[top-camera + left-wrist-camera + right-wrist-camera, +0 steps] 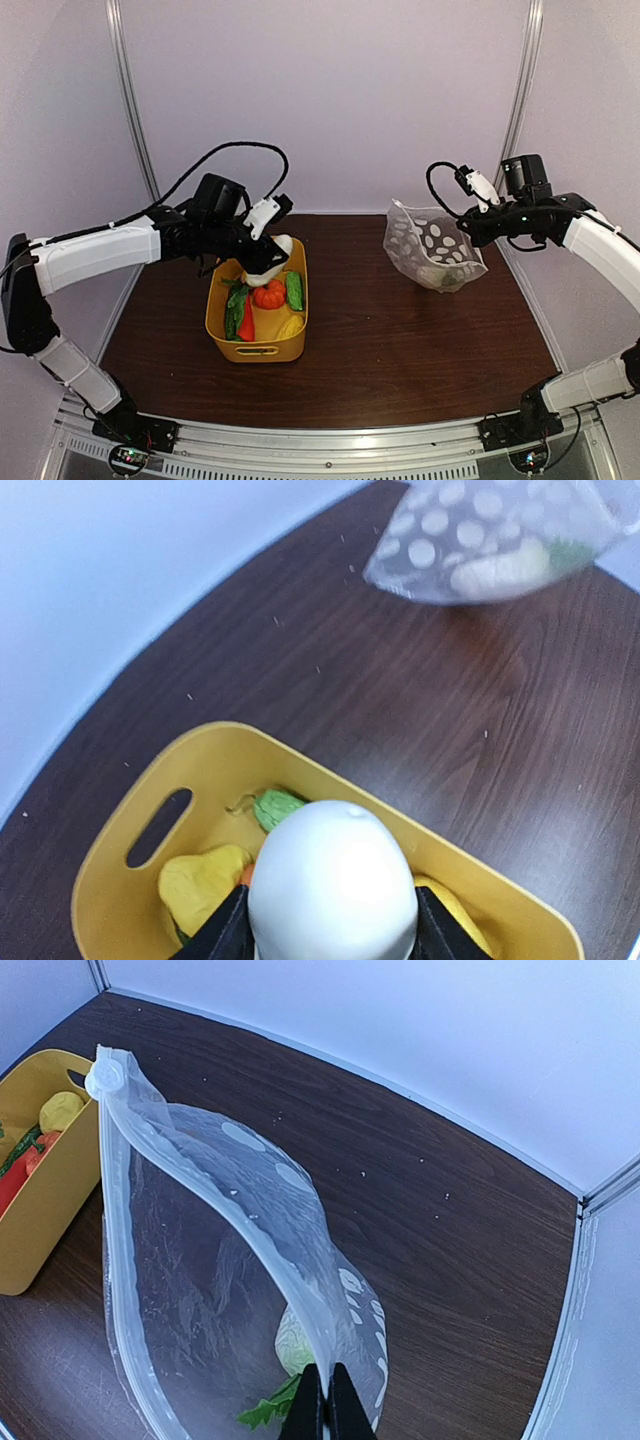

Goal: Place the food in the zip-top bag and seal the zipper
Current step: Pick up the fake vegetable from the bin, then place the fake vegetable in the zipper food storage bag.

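The left hand (265, 262) hangs over the far end of the yellow tub (225, 345), its two fingers clamped on either side of a white piece (332, 880) whose rounded end sticks out past the fingertips, toward the far right. Below it in the tub, the green cucumber (294, 290) and the red chili pepper lie lengthwise along the tub's long side, with the orange pumpkin (268, 295) between them and a yellow piece (290, 325) toward the near right corner. Well apart on the right, the right hand (325, 1405) is closed tight, pinching the mouth edge of the zip-top bag (430, 245). The bag hangs with its bottom clear of the tabletop (400, 350). Its mouth gapes upward, and the zipper (255, 1225) runs from the pinch up to a free corner on the tub's side. A pale green leafy piece (292, 1348) sits low inside the bag.
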Controlling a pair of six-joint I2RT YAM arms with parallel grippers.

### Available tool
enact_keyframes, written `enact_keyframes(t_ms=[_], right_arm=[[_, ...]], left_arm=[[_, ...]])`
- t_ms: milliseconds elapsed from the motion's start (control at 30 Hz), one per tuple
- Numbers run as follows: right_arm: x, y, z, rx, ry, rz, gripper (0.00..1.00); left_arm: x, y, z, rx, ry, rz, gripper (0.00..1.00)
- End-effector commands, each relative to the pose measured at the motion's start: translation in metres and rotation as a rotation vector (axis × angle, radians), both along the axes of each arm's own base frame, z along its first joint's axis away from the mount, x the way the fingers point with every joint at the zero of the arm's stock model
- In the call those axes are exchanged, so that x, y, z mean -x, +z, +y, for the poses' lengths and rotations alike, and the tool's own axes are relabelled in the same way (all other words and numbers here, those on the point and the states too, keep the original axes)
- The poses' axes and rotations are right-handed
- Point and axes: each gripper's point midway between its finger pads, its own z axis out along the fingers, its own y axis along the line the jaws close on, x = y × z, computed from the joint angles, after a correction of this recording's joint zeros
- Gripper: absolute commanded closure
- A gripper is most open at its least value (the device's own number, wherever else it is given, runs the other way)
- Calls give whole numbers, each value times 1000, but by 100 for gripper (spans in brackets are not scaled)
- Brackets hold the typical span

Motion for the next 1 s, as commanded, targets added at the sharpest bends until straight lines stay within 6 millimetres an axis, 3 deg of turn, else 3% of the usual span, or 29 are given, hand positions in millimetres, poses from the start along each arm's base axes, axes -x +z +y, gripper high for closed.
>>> enact_keyframes(t_ms=[0,233,367,433,500,700,867,967], right_arm=[[-6,0,-4,6,-30,6,100],[-6,6,-6,17,-35,3,100],[-4,5,-7,15,-39,4,100],[-4,3,-6,8,-38,13,100],[-3,1,-3,-3,-26,25,100],[1,2,19,-69,60,92,100],[4,-2,38,-111,114,129,100],[5,-2,43,-126,136,150,100]], left_arm=[[-15,95,-4,205,81,-158,60],[4,183,-8,533,27,-321,61],[20,213,-10,706,-14,-355,61],[38,228,-15,799,-88,-392,61],[52,235,-21,875,-139,-420,61],[71,256,-44,1051,-227,-452,64],[78,270,-75,1212,-317,-407,64],[75,268,-97,1275,-347,-368,65]])
